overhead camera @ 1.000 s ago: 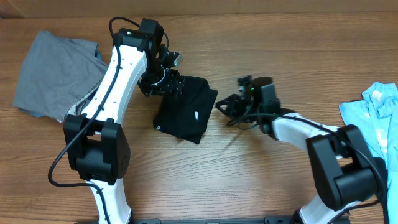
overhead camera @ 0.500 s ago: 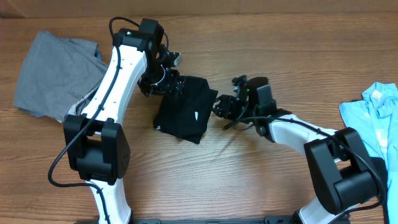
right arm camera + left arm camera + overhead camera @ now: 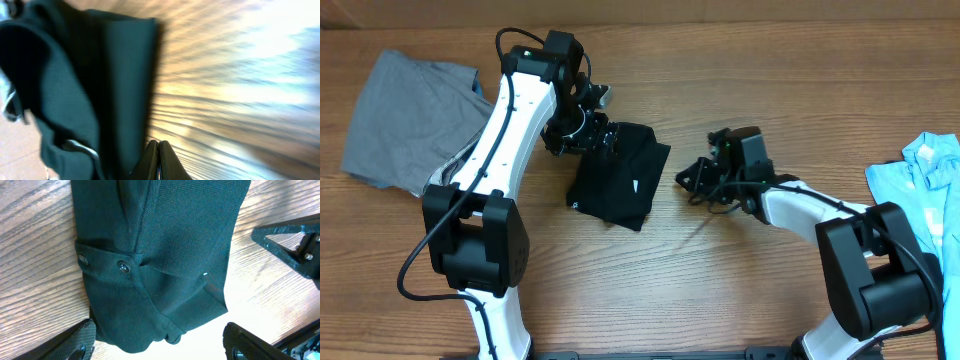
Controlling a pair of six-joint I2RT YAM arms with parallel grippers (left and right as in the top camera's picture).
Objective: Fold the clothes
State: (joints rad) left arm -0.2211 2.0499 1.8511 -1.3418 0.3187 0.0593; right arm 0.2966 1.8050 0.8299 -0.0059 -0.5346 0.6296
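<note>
The black shirt lies folded into a small packet on the wooden table, its buttoned band and tiny white label showing in the left wrist view. My left gripper hovers over the packet's upper left corner, open, its two fingers straddling the cloth's edge without pinching it. To the right of the packet my right gripper sits low, apart from the cloth. Its fingers are pressed together with nothing between them, and the shirt's edge lies just to their left, blurred.
A grey garment is spread at the table's far left, behind my left arm. A light-blue garment lies crumpled at the right edge. Bare wood stretches in front of the black packet.
My right gripper reached in to the shirt's right edge, then drew back to the right, shut. The left arm has hardly moved.
</note>
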